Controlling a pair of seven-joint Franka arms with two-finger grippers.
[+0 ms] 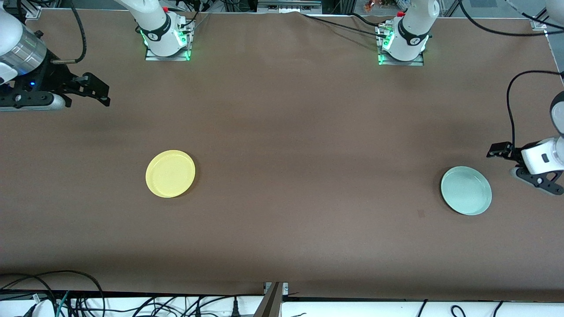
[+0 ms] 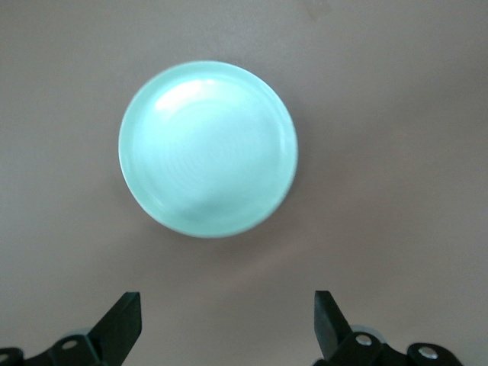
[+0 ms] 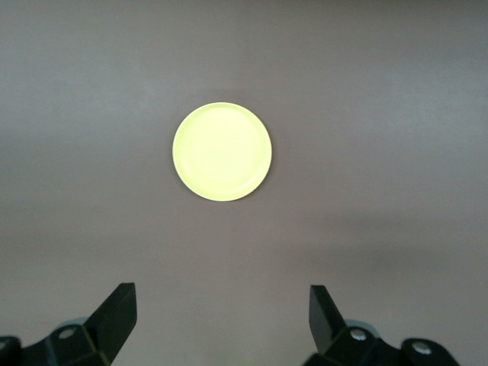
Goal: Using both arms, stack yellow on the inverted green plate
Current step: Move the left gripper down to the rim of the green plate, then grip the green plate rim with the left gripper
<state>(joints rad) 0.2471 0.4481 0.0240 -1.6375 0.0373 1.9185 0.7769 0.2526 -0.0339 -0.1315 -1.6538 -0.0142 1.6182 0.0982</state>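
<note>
The yellow plate lies flat on the brown table toward the right arm's end, and shows round and whole as the yellow plate in the right wrist view. The pale green plate lies flat toward the left arm's end, hollow side up as far as I can see. My left gripper hangs just beside the green plate, open and empty. My right gripper waits high near the table's corner, well away from the yellow plate, open with nothing between its fingers.
The two arm bases stand on the table, farther from the camera than the plates. Cables lie along the table's near edge. A wide stretch of brown table separates the two plates.
</note>
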